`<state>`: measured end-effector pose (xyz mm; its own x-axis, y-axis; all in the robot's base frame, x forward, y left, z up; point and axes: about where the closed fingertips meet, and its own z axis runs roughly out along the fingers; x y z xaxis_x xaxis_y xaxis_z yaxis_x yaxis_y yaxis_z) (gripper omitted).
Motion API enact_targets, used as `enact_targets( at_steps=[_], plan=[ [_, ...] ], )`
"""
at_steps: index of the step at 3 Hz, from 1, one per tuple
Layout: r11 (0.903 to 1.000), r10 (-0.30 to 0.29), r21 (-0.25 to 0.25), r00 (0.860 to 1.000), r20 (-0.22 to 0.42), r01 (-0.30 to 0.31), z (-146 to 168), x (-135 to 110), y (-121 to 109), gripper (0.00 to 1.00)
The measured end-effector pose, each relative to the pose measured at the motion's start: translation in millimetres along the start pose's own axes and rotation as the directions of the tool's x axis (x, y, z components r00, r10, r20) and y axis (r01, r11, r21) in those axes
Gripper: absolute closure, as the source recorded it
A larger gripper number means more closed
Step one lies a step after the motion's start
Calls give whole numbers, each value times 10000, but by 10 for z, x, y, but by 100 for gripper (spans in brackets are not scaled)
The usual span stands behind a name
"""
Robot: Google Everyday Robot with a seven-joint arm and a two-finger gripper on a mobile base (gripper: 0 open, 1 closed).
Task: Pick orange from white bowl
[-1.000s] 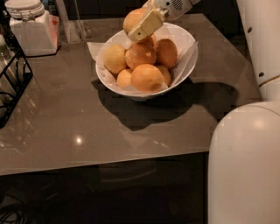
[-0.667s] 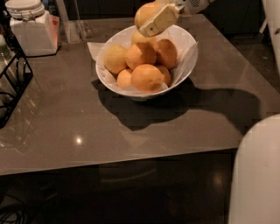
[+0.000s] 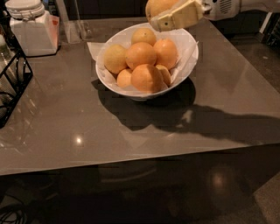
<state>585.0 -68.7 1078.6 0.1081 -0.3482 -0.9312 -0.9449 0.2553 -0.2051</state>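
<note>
The white bowl (image 3: 186,65), lined with white paper, stands at the back middle of the grey table and holds several orange and paler yellowish fruits (image 3: 141,55). My gripper (image 3: 168,15) is at the top edge of the camera view, above the bowl's far rim, shut on an orange (image 3: 158,6) that it holds lifted clear of the fruit pile. The cream-coloured fingers (image 3: 180,16) wrap the front of the orange, and the frame's top edge cuts off its upper part.
A white lidded jar (image 3: 31,26) stands at the back left. A black wire rack (image 3: 13,85) sits at the left edge. A clear upright stand (image 3: 76,24) is behind the bowl on the left. The table's front edge (image 3: 140,164) runs across the lower part.
My gripper has risen with the orange, from just above the fruit pile to well above the bowl's far rim. My arm has also moved so it no longer fills the right side.
</note>
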Motion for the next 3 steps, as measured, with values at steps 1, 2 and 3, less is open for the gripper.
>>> enact_targets(
  at_steps=[1,2,3],
  plan=[
    [9977,668,117,9968,446,-674,-115,391,278,100],
    [9920,1255,83,9899,666,-1263,-129,728,468,100],
    [9909,1335,65,9892,608,-1342,-132,775,500,100]
  ],
)
